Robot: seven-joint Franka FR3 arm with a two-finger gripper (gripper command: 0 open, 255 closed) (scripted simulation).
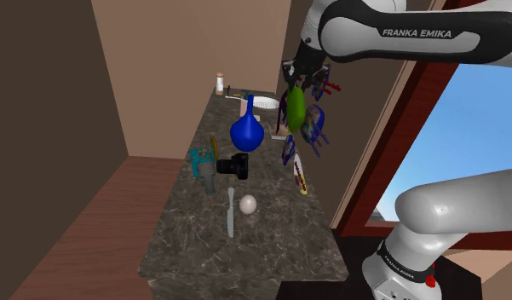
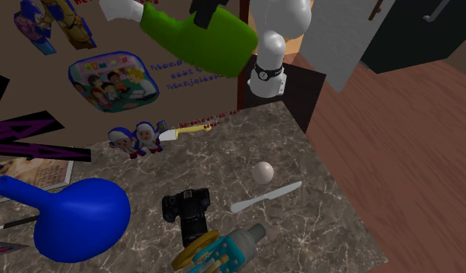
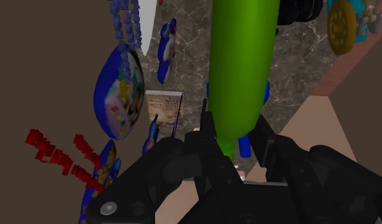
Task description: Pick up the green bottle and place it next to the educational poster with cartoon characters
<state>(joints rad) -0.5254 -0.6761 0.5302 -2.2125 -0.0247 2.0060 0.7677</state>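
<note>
Our gripper (image 1: 299,83) clamps the bottle (image 1: 295,107) near its neck. We see it held crosswise to the gripper, base pointing sideways along the counter (image 1: 245,247).

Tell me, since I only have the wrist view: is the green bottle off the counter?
Observer: Yes. The second exterior view shows the bottle in the air, well above the counter.
Operator: How does it sit relative to the poster?
Observer: In that view it hangs just to the right of the poster, a little higher than the panel with the cartoon children.
Operator: Is anything on the counter that I should avoid?
Observer: A ball and a knife lie close together near the middle of the counter, apart from the poster's lower edge.
</note>
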